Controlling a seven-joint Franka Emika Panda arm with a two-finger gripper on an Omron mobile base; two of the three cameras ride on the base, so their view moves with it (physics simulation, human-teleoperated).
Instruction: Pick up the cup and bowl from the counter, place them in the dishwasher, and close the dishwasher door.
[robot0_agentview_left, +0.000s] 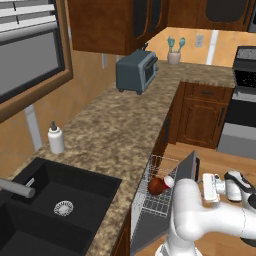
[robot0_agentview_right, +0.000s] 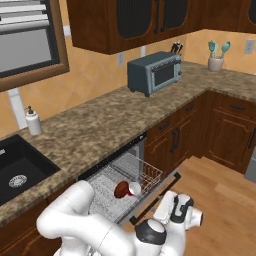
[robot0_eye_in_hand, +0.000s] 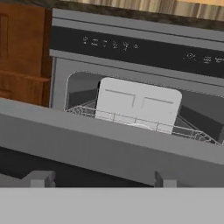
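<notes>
The dishwasher (robot0_eye_in_hand: 131, 48) stands open under the counter (robot0_agentview_left: 115, 130). Its white wire rack (robot0_agentview_right: 142, 175) is pulled out. The dark reddish bowl (robot0_agentview_left: 156, 186) (robot0_agentview_right: 121, 190) lies in the rack, and the white cup (robot0_agentview_left: 169, 181) (robot0_agentview_right: 134, 188) lies on its side against it. The dishwasher door (robot0_agentview_left: 187, 170) (robot0_agentview_right: 156, 196) (robot0_eye_in_hand: 109, 140) is partly raised, its grey top edge crossing the hand view. My gripper (robot0_agentview_left: 203, 185) (robot0_agentview_right: 167, 206) (robot0_eye_in_hand: 103, 179) is open, close against the outside of the door near its top edge, with nothing between the fingertips (robot0_eye_in_hand: 41, 178).
A black sink (robot0_agentview_left: 55, 200) and a white soap bottle (robot0_agentview_left: 56, 138) are at the left of the counter. A grey toaster oven (robot0_agentview_left: 136, 71) stands further back. Wooden cabinets (robot0_agentview_right: 227, 130) and a stove (robot0_agentview_left: 242, 110) border the wooden floor (robot0_agentview_right: 220, 200).
</notes>
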